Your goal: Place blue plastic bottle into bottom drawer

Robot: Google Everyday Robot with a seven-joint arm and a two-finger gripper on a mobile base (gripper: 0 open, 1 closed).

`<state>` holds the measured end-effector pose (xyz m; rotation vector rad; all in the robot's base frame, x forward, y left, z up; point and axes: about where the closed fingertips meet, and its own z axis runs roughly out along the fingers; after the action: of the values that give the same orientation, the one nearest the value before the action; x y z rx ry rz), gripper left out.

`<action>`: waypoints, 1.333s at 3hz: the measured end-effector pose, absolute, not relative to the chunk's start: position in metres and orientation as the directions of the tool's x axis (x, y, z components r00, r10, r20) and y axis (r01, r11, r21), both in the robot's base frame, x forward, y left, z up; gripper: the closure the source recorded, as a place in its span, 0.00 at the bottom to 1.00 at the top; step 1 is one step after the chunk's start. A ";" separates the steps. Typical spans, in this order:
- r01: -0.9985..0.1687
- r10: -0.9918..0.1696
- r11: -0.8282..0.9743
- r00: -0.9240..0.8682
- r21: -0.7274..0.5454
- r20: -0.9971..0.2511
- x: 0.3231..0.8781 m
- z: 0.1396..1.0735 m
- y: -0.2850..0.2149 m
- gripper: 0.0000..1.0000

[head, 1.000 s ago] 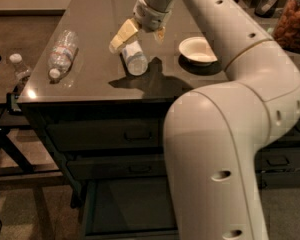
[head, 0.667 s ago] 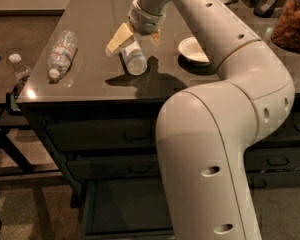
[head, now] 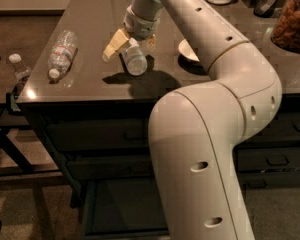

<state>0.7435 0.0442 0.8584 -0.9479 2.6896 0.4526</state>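
The blue plastic bottle point(head: 135, 63), not yet pinched in the open pincer point(head: 131, 49) and still resting on the table point(head: 90, 14), has not been drawn nearer the front edge, so the carry toward the open bottom drawer point(head: 122, 209) below is judged not yet begun.

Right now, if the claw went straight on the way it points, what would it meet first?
Probably the blue bottle, which lies right at the claw over the counter. Whether they touch is unclear.

Gripper point(head: 132, 53) above glossy counter point(head: 90, 19) reaches for blue plastic bottle point(head: 135, 64).
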 end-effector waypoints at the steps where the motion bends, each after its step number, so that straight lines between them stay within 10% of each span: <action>1: -0.641 -0.563 0.739 -0.756 0.205 -0.335 0.744 0.858 0.044 0.18; 4: -0.641 -0.563 0.739 -0.756 0.205 -0.335 0.744 0.858 0.044 0.88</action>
<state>0.7437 0.0445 0.8580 -0.9483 2.6898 0.4528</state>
